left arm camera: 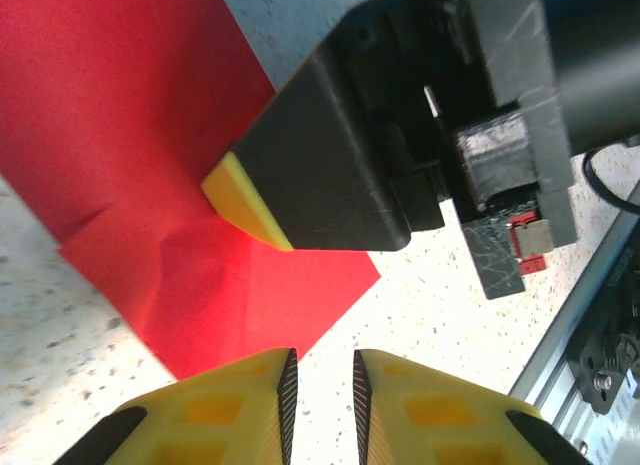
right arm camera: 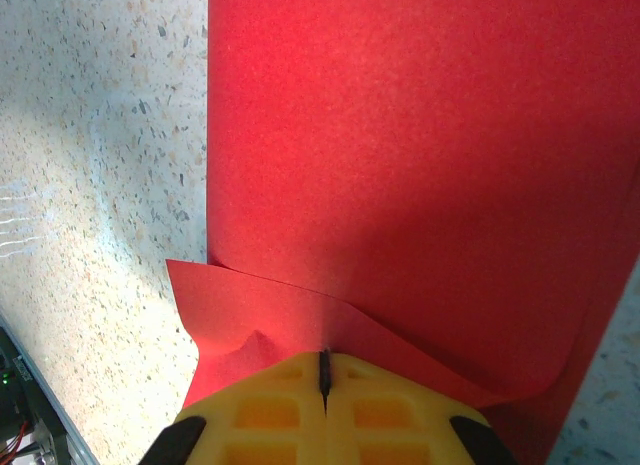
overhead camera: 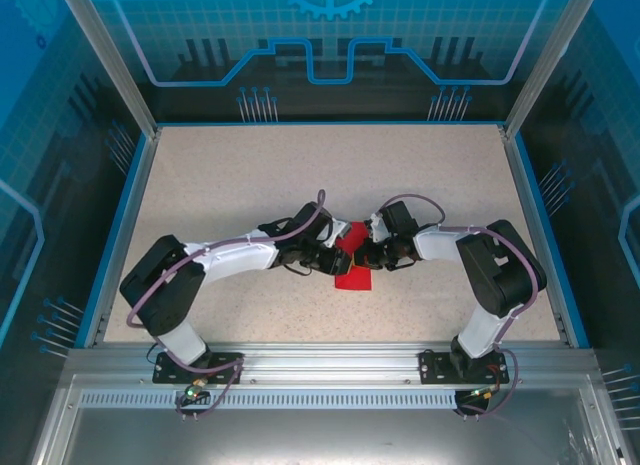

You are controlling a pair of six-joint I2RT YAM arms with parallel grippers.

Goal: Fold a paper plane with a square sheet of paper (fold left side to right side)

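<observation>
Bright red paper lies flat, partly folded.

Speckled table, red paper on it

Red paper mostly covered
From above, left gripper and right gripper hide its middle; both wrist shots crop its edges.

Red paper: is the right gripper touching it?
Touching. Left wrist view shows the right gripper pressing its yellow tip on the red paper, creases around it.
</observation>
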